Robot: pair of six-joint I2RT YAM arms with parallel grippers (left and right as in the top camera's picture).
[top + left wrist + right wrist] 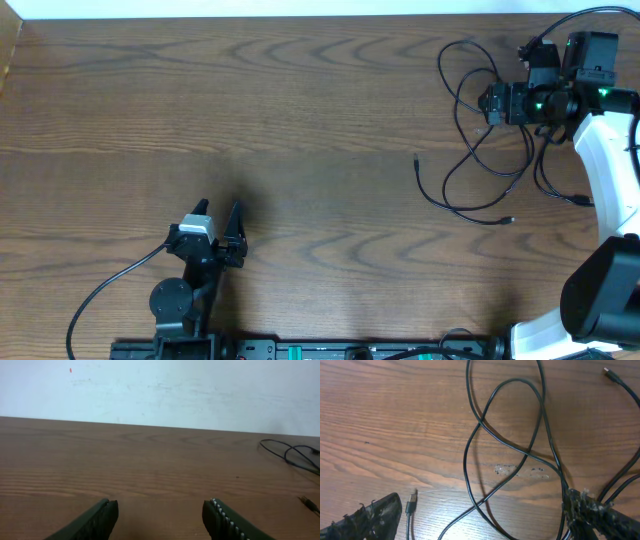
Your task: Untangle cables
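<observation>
Jaws spread wide, the right gripper (pixel 485 519) is hovering high over the cables (pixel 470 130), pinching nothing. They are lying as crossed black loops near the far right of the table (pixel 250 100). The left gripper (pixel 218 212) is sitting parted and empty, well apart from them. The main risk is a bite landing where strands are crossing: two cords would be getting caught together, and pulling would be tightening the tangle rather than loosening it. One finger (pixel 600 516) is hanging high above a bundle of strands, so a loop may be snagging there on the way down. A small plug (pixel 411 505) on the table below the other finger could be catching then too.
</observation>
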